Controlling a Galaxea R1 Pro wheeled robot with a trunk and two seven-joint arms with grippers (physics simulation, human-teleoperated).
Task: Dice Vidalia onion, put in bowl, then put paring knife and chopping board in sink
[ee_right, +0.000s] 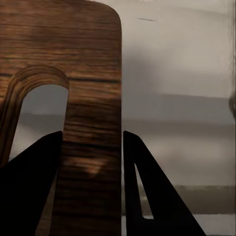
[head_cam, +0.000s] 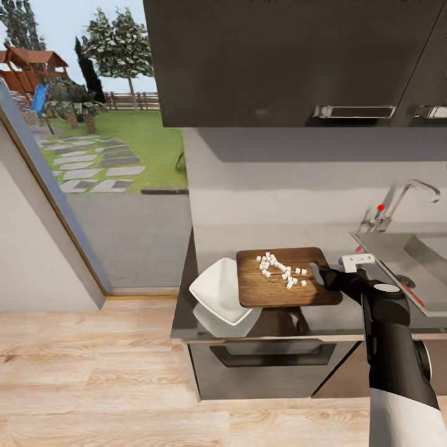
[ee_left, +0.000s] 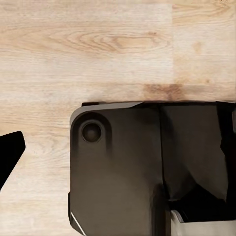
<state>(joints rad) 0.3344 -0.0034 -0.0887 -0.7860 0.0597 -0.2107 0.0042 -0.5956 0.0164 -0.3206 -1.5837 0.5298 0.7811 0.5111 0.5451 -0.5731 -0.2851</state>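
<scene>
Right arm (head_cam: 394, 347) sits nearest the head cam, black w/ white lower part, reaching fwd to the board's right end. Right tool (ee_right: 91, 152) is clamped on the chopping board (head_cam: 279, 282): in the right wrist view the two black fingers (ee_right: 34, 182) sit either side of the wood strip between the handle slot and the board's outer edge, one finger thru the slot, both pressed against the wood, gap only as wide as that strip.

Surface (head_cam: 205, 248) is grey, reflective, w/ dark cabinet fronts below. Sink (head_cam: 416, 251) is at the right, chrome tap w/ red dot behind it, well apart from the bowl. Board is held up above the surface between bowl and sink. Bowl (head_cam: 217, 288), white, square, sits just left of the board; the board's left edge overlaps its rim. Diced onion (head_cam: 280, 270), small white cubes, is scattered across the middle of the board.

Left tool: the left wrist view gives just one black finger tip (ee_left: 11, 152) over wood floor beside the robot's dark base (ee_left: 123, 167), so can't tell open or closed.
</scene>
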